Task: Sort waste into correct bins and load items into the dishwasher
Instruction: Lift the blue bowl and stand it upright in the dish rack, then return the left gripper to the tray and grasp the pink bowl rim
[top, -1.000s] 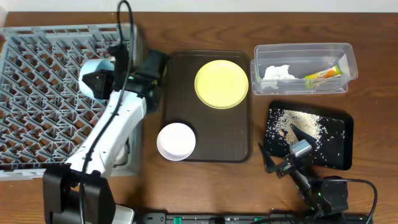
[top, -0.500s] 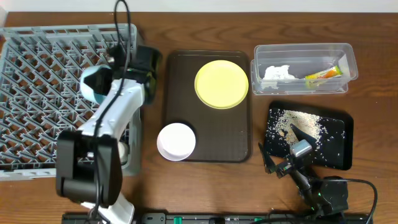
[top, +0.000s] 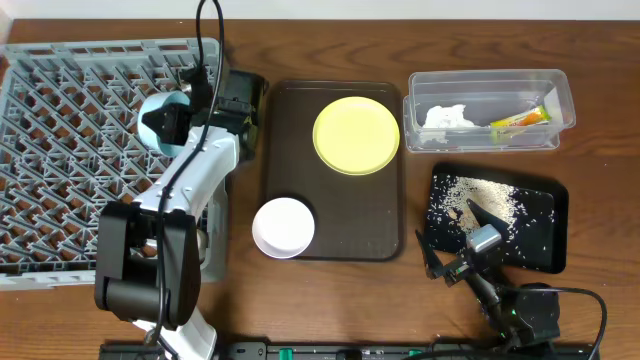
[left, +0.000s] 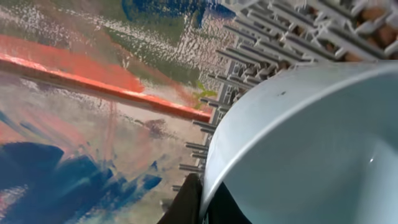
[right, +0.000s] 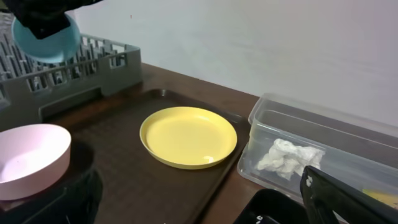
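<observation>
Dish rack: one, grey (top: 60, 150), filling the left end of the table (top: 600, 180).
Left gripper: one (top: 168, 122), over the rack's right side near the back, jaws closed tight on the rim of the blue bowl.
Blue bowl: one (left: 311, 149), held tipped on edge and lifted above the rack pegs in the right wrist view.
Brown tray: one (top: 340, 210), just right of the rack, carrying two dishes.
White bowl: one (top: 283, 227), upright at the tray's front left corner, nothing in it.
Yellow plate: one (top: 356, 135), flat at the back of the tray, well apart from the white bowl.
Clear tub: one (top: 560, 95), at the back right, holding two pieces of waste.
Napkin: one (top: 447, 117), crumpled, at the tub's left end.
Wrapper: one (top: 520, 119), yellow-green, lying right of the napkin in the tub.
Black tray: one (top: 555, 235), in front of the tub.
Crumbs: many (top: 478, 195), too small to count, scattered across the black tray, thickest at the left.
Right gripper: one (top: 455, 242), low at the black tray's front left edge, jaws spread wide, holding nothing.
</observation>
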